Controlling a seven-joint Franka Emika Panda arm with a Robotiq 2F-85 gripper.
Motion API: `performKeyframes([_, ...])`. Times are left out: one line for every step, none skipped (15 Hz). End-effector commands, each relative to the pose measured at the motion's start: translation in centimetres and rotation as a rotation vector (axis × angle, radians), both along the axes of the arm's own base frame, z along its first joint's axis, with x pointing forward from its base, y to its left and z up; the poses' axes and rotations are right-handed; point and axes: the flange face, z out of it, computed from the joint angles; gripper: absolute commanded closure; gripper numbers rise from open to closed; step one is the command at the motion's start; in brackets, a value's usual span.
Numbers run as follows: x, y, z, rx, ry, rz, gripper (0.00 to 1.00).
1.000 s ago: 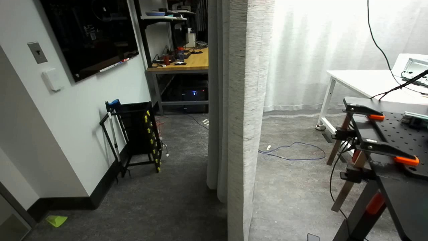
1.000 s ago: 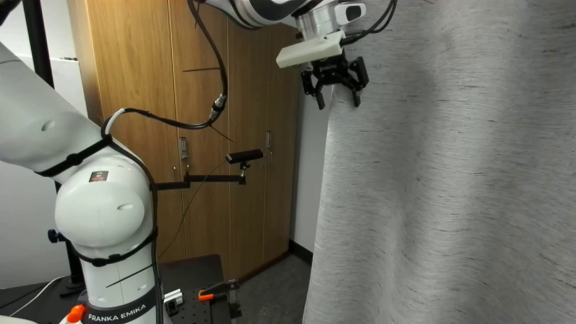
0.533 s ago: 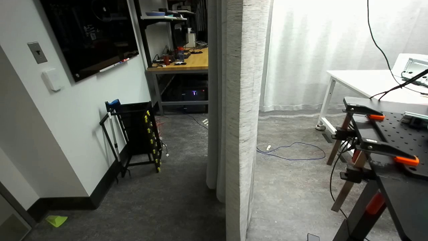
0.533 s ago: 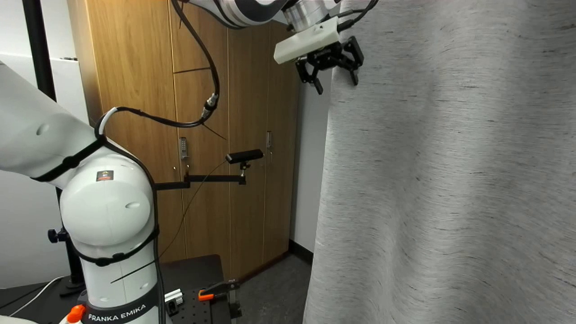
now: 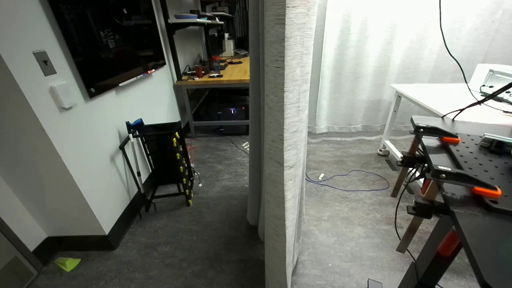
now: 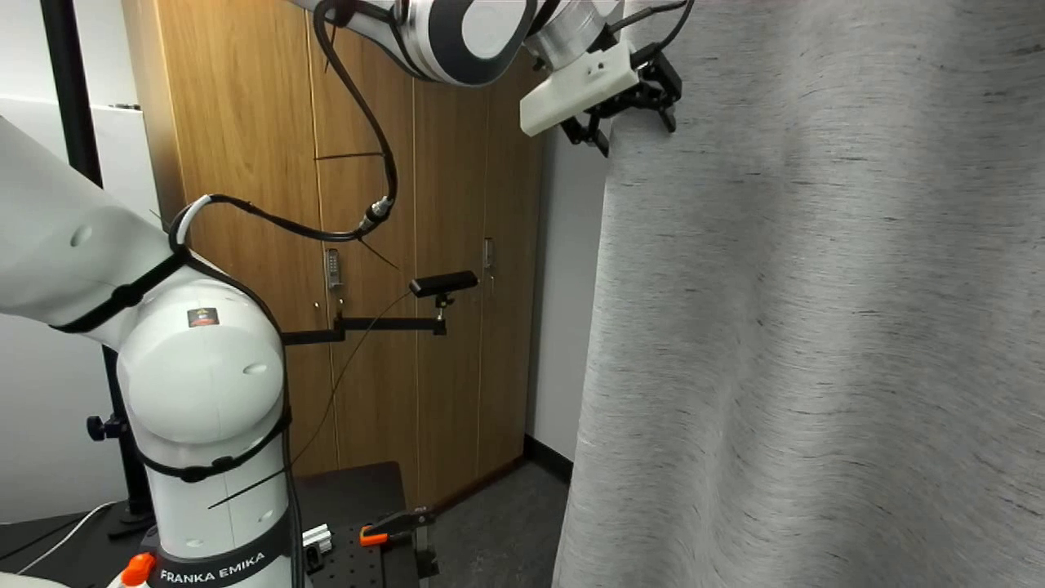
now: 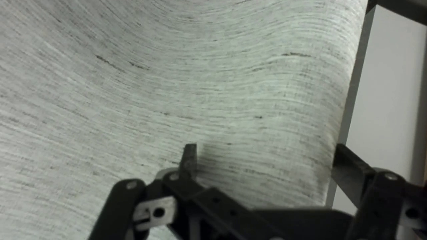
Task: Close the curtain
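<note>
Curtain (image 6: 804, 310) cut off at top; fingers (image 7: 189, 160) spread, contact unclear.

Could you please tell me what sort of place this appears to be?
Most likely a robotics lab or workshop: a robot arm, clamps on a black table, and a cluttered wooden desk suggest it.

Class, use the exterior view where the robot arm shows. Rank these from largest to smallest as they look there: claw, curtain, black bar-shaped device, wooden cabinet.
1. Curtain, cut off by the picture's edges
2. Wooden cabinet, partly covered by the arm
3. Claw
4. Black bar-shaped device
</note>
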Motion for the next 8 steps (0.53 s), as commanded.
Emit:
performKeyframes([-0.6, -0.5, -1.1, 0.075, -0.053, 0.008, 0.00])
performKeyframes([-0.6, -0.5, -1.5, 0.098, -0.053, 0.012, 0.00])
performKeyframes([-0.7, -0.4, -1.9, 0.114, -0.050, 0.022, 0.00])
performKeyframes([-0.8, -0.2, -2.1, 0.135, -0.049, 0.036, 0.00])
performKeyframes([-0.8, 0.1, -2.3, 0.156, -0.043, 0.054, 0.00])
performKeyframes([-0.8, 0.5, -2.3, 0.178, -0.040, 0.070, 0.00])
performKeyframes([-0.9, 0.9, -2.4, 0.195, -0.037, 0.086, 0.00])
performKeyframes([-1.0, 1.3, -2.4, 0.204, -0.038, 0.101, 0.09])
